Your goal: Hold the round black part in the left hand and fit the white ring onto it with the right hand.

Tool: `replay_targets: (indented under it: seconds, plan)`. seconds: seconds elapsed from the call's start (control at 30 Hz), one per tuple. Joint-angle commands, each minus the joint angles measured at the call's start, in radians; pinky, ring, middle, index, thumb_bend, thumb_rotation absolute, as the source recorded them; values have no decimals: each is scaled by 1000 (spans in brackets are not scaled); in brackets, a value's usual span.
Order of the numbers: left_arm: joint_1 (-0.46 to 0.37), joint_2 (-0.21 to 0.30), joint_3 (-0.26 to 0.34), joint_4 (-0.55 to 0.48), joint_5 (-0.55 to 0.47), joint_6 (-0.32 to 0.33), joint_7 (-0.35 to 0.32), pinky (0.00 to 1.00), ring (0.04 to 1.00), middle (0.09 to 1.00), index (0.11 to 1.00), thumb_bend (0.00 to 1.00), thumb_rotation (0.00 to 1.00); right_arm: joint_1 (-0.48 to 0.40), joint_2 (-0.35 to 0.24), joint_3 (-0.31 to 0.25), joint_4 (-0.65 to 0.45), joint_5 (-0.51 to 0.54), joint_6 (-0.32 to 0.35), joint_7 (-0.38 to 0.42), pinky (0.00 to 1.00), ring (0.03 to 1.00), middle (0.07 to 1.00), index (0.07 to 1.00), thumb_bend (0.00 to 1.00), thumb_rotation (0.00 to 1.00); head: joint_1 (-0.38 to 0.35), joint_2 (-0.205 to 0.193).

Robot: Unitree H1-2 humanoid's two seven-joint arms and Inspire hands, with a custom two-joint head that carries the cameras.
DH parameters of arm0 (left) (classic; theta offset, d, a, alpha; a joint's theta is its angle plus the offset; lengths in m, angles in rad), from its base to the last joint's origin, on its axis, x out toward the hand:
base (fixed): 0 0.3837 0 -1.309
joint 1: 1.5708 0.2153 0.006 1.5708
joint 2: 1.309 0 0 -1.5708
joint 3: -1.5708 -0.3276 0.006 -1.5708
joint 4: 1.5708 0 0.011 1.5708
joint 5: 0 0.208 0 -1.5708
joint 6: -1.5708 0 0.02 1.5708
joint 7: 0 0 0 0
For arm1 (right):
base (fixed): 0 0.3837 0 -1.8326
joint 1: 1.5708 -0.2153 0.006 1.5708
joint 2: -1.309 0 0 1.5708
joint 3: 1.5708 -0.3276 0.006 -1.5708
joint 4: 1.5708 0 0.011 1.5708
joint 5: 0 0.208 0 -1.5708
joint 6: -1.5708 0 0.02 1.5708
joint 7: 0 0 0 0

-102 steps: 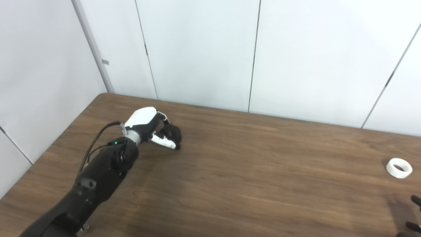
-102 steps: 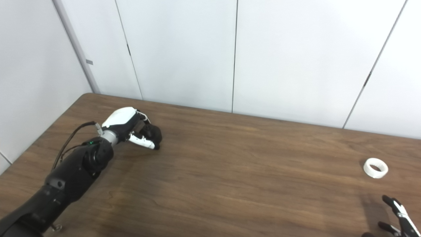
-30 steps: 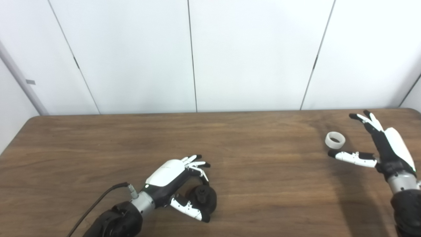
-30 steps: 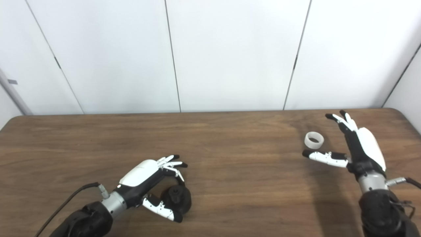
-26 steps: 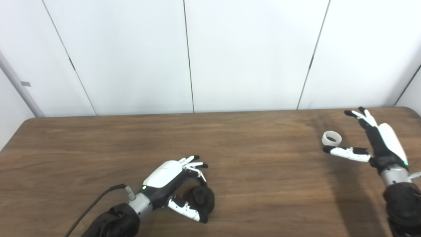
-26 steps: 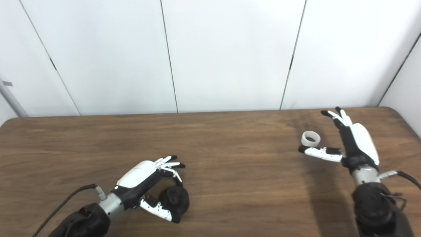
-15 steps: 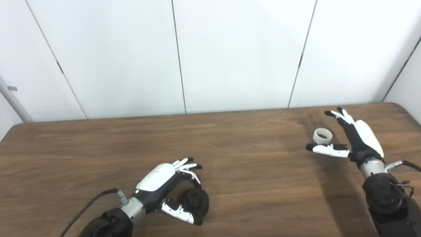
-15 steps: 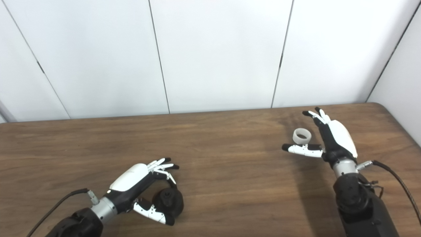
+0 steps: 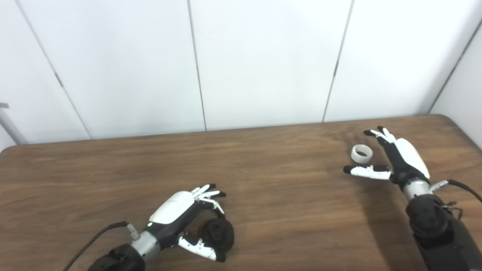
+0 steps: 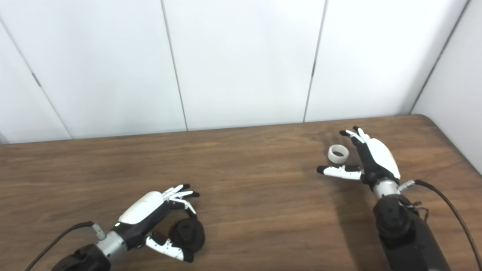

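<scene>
The round black part (image 9: 217, 234) rests on the table near the front left. My left hand (image 9: 180, 212) lies over it: the thumb (image 9: 199, 248) is on its near side, one finger curls onto its far side, and the other fingers stick out straight. The white ring (image 9: 362, 153) lies flat on the table at the right and also shows in the right eye view (image 10: 337, 153). My right hand (image 9: 391, 162) is open just right of the ring, with its thumb (image 9: 363, 171) stretched out in front of the ring and its fingers (image 9: 376, 133) behind it. It does not touch the ring.
The brown wooden table (image 9: 286, 203) runs back to a white panelled wall (image 9: 263, 64). Its right edge (image 9: 467, 131) is close beyond my right hand. Cables trail from both wrists (image 9: 94, 241) (image 10: 448, 210).
The camera has panned right. My right hand has moved in toward the ring, so the ring now sits between thumb and fingers. My left hand keeps the same hold on the black part.
</scene>
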Motion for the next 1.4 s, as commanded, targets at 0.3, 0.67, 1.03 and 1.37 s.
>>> replay_targets:
  seconds: [0.3,0.67,1.03,1.37]
  plan:
    - [16,39,-5,60,17,-47,-3,1000,1000,914,476,521,57,-97,-52,19,77,-34,-3,-45,1000,1000,1000,870,851,421,-46,-17]
    - [18,47,-4,82,15,-73,11,1000,1000,914,477,520,59,-128,-81,62,155,-71,16,-56,972,1000,1000,848,874,399,-57,-32]
    - [21,46,-4,80,12,-74,12,1000,1000,915,477,520,60,-129,-93,84,193,-61,40,-40,981,1000,1000,826,883,381,-56,-34]
    - [25,46,-3,75,-3,-75,7,1000,1000,914,477,520,59,-132,-92,89,192,-43,30,-39,981,1000,1000,775,835,406,-52,-37]
